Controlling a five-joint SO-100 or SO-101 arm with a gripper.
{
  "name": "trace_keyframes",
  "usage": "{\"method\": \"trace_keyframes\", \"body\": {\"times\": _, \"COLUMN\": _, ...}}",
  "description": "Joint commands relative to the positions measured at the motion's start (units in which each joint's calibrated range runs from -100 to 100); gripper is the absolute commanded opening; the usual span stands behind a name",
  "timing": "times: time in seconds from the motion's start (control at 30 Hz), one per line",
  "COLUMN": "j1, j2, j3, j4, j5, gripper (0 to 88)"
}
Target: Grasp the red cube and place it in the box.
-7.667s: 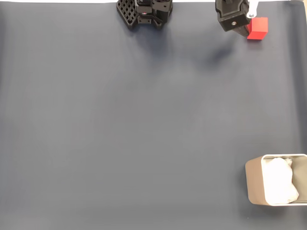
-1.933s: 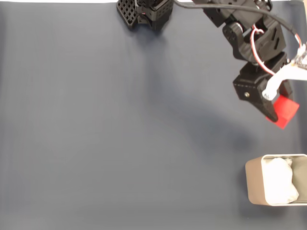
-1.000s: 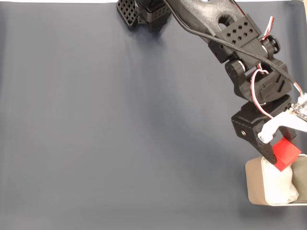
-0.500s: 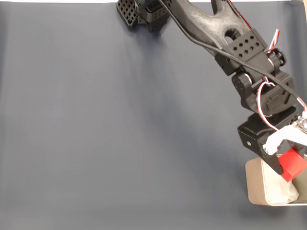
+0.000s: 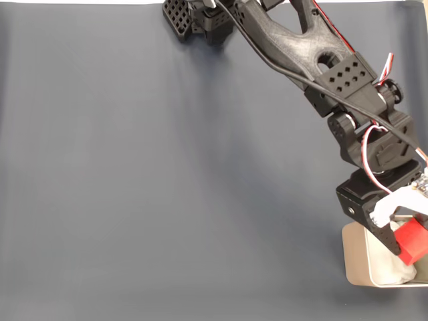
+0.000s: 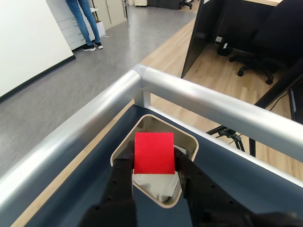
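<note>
In the fixed view my black arm reaches from the top down to the lower right, where my gripper is shut on the red cube. The cube hangs over the beige-white box, above its white lining. In the wrist view the red cube sits clamped between my two black fingers, directly above the open box and its white lining.
A dark blue-grey mat covers the table. The arm's base stands at the top edge. In the wrist view a metal rail borders the table, with office floor, chairs and a person's legs beyond.
The arm has carried the red cube from the table's top right down over the box. In the last half second it moved slightly further down and right above the lining.
</note>
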Motion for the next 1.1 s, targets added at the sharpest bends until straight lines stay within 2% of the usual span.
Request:
{"method": "trace_keyframes", "body": {"times": 0.0, "j1": 0.59, "j2": -0.27, "j3": -4.42, "j4": 0.17, "j5": -0.39, "gripper": 2.5}}
{"method": "trace_keyframes", "body": {"times": 1.07, "j1": 1.72, "j2": -0.18, "j3": -4.33, "j4": 0.67, "j5": -0.29, "gripper": 2.8}}
